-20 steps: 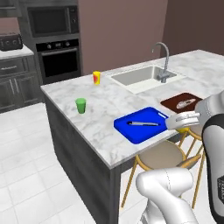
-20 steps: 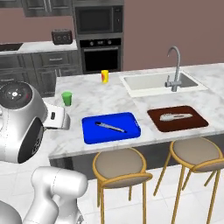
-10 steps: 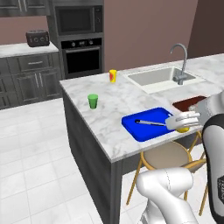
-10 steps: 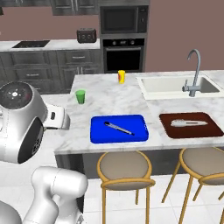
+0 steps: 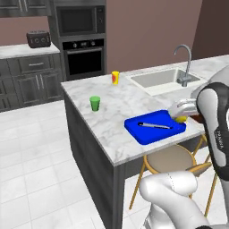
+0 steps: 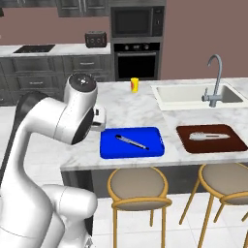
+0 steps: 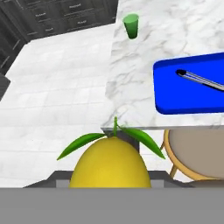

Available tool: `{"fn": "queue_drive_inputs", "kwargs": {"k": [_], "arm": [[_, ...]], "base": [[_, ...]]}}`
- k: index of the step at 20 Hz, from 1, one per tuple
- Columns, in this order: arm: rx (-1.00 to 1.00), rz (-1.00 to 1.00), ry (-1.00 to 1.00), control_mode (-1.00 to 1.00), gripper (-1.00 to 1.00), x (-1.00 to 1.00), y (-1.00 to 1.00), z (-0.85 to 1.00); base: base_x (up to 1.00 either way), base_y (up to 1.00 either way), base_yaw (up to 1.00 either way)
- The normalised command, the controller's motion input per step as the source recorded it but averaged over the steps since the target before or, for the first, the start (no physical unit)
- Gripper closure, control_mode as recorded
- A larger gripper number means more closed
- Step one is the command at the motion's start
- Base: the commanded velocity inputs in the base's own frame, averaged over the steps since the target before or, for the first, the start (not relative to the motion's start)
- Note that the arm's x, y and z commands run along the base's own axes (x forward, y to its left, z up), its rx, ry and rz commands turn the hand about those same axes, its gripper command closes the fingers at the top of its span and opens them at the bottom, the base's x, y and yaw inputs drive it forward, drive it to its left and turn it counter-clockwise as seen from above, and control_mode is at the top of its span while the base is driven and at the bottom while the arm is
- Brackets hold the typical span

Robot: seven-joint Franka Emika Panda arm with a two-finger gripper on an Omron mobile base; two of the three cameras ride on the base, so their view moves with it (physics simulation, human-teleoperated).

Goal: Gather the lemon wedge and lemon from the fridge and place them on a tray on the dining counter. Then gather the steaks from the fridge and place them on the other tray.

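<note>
Holding the lemon (image 7: 110,164) in the claw (image 5: 180,108), just beside the blue tray (image 5: 154,127) near the bench (image 5: 109,107) edge. Leaving open marble between tray and green cup (image 5: 95,103).

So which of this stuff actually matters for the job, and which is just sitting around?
Job: lemon held in the gripper; blue tray; brown tray.
Lying about: green cup, yellow cup, utensil on the blue tray, sink, stools.

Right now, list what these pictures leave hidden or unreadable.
- Gripper fingers: hand view, hidden behind the lemon.
- Lemon in left base view: mostly covered by the gripper.
- Item on the brown tray, right base view: too small to identify.
- Utensil on the blue tray, hand view: cut off at the edge.
</note>
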Motion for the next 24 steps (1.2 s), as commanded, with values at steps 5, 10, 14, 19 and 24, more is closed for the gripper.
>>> {"fn": "queue_drive_inputs", "kwargs": {"k": [5,10,14,19,24], "arm": [[-0.02,0.0,0.2,-1.0,1.0,0.97,-0.03,-0.38],[-0.09,0.0,0.05,-1.0,1.0,0.81,0.0,-0.59],[-0.11,0.0,-0.01,-1.0,1.0,0.68,0.0,-0.59],[-0.14,0.0,0.0,-1.0,1.0,0.55,-0.01,-0.54],[-0.11,0.0,0.0,-1.0,1.0,0.45,-0.02,-0.45]], "base": [[0.0,0.0,0.0],[0.0,0.0,0.0],[0.0,0.0,0.0],[0.0,0.0,0.0],[0.0,0.0,0.0]]}}
